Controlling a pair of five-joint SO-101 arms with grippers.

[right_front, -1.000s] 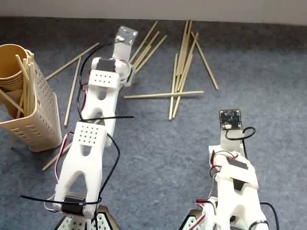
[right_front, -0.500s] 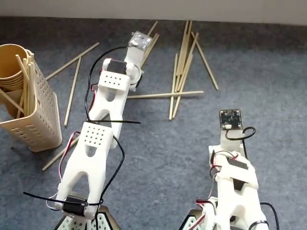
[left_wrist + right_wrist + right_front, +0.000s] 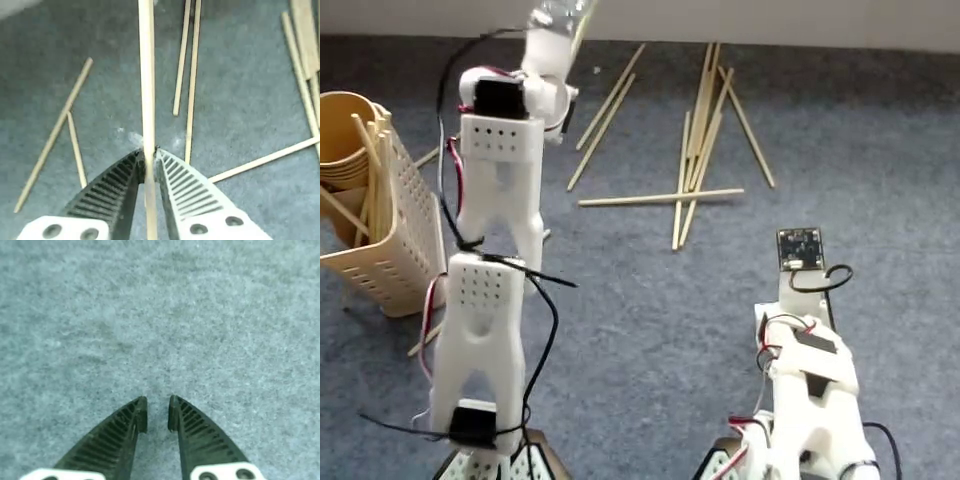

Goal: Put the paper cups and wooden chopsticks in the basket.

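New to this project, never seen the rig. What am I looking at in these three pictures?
Two robot arms sit side by side on grey carpet. The high view is a fixed camera looking down; the other two are cameras on each arm's wrist. The left gripper is shut on one wooden chopstick, raised off the carpet. The right gripper hangs over bare carpet, jaws slightly apart, empty. Loose chopsticks lie scattered. Beside the left arm, a basket holds paper cups and some chopsticks.

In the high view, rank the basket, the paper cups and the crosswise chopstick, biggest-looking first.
1. basket
2. paper cups, partly hidden inside it
3. crosswise chopstick: long but thin
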